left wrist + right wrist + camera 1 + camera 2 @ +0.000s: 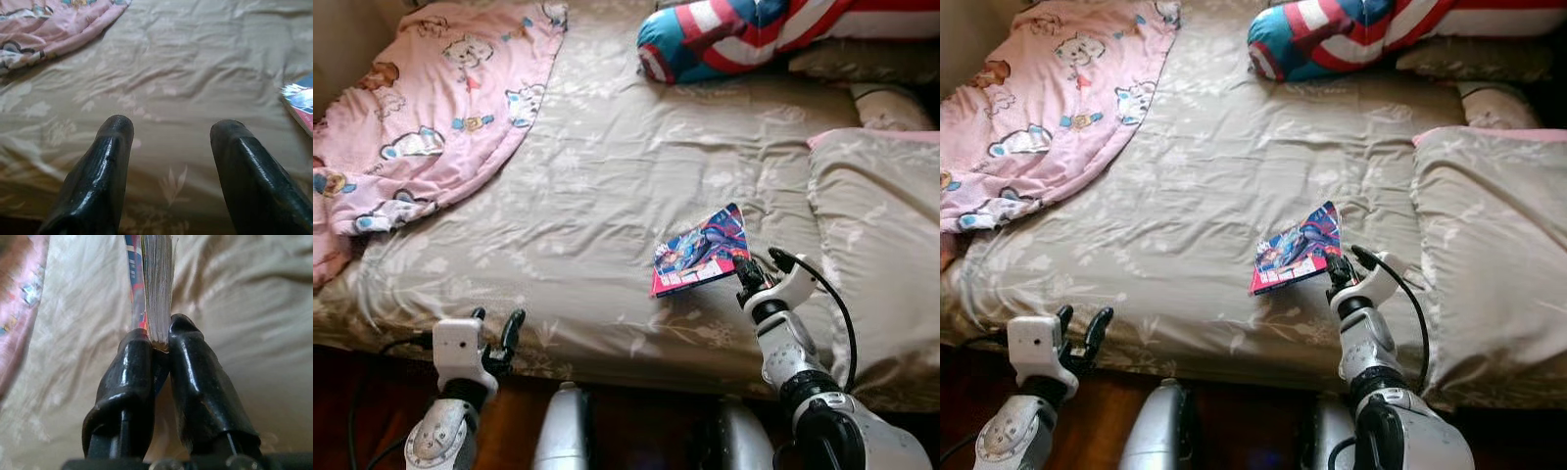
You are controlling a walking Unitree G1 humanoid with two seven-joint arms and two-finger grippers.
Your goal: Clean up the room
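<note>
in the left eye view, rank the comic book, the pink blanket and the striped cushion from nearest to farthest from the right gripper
1. Comic book: clamped between the right gripper fingers, at the bed's near edge.
2. Striped cushion: at the far side of the bed, straight beyond the gripper.
3. Pink blanket: across the bed on the left side, its nearest edge looking somewhat farther than the cushion.

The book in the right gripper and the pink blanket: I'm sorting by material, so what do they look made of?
The book looks like paper with a glossy printed cover; the right gripper pinches a fanned edge of thin white pages. The pink blanket looks like soft matte fabric, cartoon-printed, lying in folds and creases.
</note>
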